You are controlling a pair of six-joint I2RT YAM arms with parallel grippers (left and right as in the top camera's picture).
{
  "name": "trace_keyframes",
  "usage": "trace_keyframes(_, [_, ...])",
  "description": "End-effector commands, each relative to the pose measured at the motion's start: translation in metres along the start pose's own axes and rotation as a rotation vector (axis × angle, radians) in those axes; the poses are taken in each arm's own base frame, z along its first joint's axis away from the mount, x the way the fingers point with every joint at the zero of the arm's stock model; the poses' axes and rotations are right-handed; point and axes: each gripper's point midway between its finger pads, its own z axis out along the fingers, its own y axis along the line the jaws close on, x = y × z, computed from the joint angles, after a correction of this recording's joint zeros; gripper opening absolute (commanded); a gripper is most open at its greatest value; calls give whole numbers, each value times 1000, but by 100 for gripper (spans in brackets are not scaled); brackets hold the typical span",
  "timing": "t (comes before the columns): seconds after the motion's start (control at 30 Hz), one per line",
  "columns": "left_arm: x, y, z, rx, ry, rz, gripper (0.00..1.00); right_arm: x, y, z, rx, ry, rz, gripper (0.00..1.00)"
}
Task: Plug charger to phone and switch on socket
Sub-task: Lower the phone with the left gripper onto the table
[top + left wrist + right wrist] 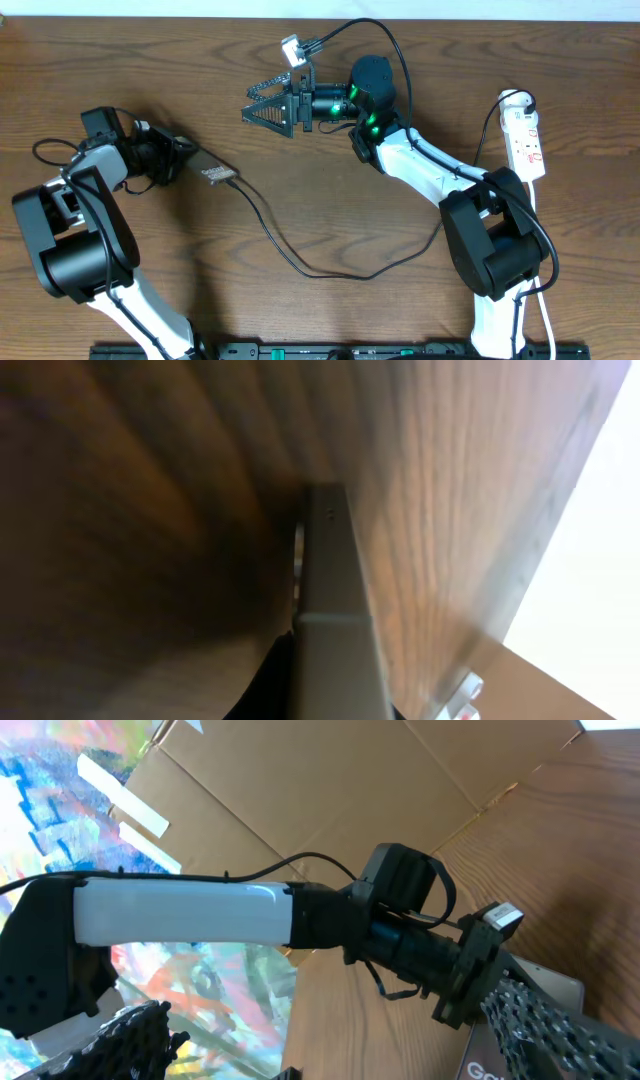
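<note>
at the left gripper (183, 160), closed on one end of the phone (212, 173), the charger (290, 258) tip touches the phone's far end, but i cannot tell whether it is seated. a tug on the slack cable could pull it out. well behind the wide-open right gripper (246, 104), the socket (526, 135) lies past its own arm (425, 165), which blocks a straight reach.

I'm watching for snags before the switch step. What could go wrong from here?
The charger loops across the table beside the right arm; reaching for the socket could snag it and tug the phone. The left fingers grip only one end of the phone, so it may twist loose.
</note>
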Motion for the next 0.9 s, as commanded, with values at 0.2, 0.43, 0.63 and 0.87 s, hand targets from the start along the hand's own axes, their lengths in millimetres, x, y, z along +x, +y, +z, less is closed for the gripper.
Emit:
trace_keyframes(0.2, [0,75,-5,-333,-82,-137,8,-10,5,-2,-8,-8,-23,99])
trace_keyframes(0.43, [2,89,-10,-406,-95,-153,10,-9,6,-2,-9,-8,-24,99])
trace_keyframes(0.63, [2,89,-10,-406,-95,-154,24,-9,6,-2,-9,-8,-24,99])
trace_keyframes(0.87, [6,92,-11,-419,-81,-164,40,-9,6,-2,-9,-8,-23,99])
